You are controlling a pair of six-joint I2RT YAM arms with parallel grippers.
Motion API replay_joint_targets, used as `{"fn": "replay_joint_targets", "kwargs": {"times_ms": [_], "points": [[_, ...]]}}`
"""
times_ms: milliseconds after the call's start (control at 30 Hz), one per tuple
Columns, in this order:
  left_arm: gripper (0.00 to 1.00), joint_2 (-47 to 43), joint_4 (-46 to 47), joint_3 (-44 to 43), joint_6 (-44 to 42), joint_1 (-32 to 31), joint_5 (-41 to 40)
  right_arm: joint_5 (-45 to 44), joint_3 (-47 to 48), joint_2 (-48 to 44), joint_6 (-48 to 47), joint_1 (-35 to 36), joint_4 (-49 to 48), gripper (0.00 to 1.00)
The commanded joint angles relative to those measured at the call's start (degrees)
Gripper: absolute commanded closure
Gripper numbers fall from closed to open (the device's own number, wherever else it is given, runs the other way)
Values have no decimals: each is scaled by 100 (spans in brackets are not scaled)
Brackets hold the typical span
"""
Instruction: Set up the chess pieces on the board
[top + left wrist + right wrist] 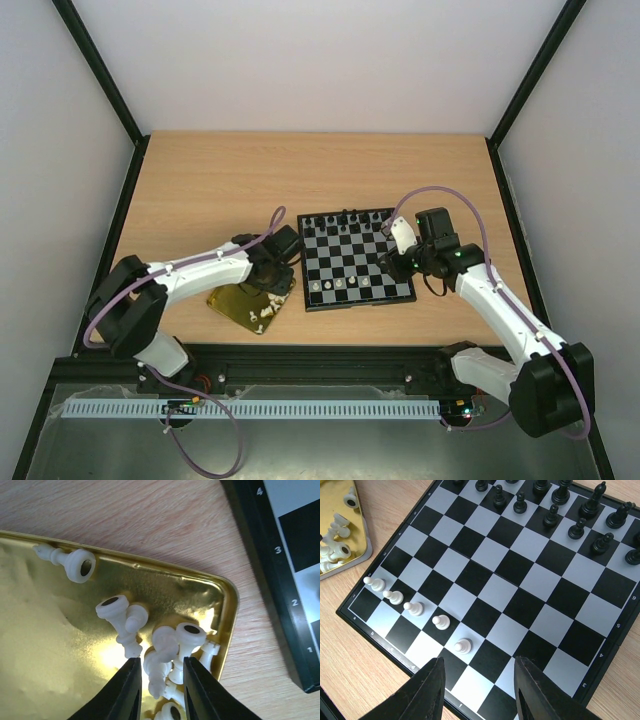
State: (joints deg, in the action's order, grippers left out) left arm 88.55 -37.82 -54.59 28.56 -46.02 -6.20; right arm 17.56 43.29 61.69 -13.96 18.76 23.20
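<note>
Our left claw (161, 664) is narrow around a white piece (158, 677) in the gold tray (50, 630); we cannot tell if it grips. Our right claw (478, 661) is open and empty.

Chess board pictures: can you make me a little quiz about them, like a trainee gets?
1. True or false: the right pincer holds a pawn.
2. How many white pawns stand on the board?
3. Where do the other white pieces lie? A) in the gold tray B) on the floor C) in a cup

Key: 1 false, it is open and empty. 2 five. 3 A.
</note>
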Motion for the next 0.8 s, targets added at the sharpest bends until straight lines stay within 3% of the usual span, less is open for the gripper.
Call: {"fn": "replay_joint_targets", "kwargs": {"times_ms": [0, 400, 767], "points": [[78, 114, -130, -132, -58, -25, -175, 4, -84, -114, -58, -19, 0, 60], [81, 416, 193, -104, -241, -29, -49, 6, -111, -48, -73, -22, -1, 60], [98, 412, 58, -143, -264, -23, -144, -6, -117, -15, -83, -18, 6, 60]]}}
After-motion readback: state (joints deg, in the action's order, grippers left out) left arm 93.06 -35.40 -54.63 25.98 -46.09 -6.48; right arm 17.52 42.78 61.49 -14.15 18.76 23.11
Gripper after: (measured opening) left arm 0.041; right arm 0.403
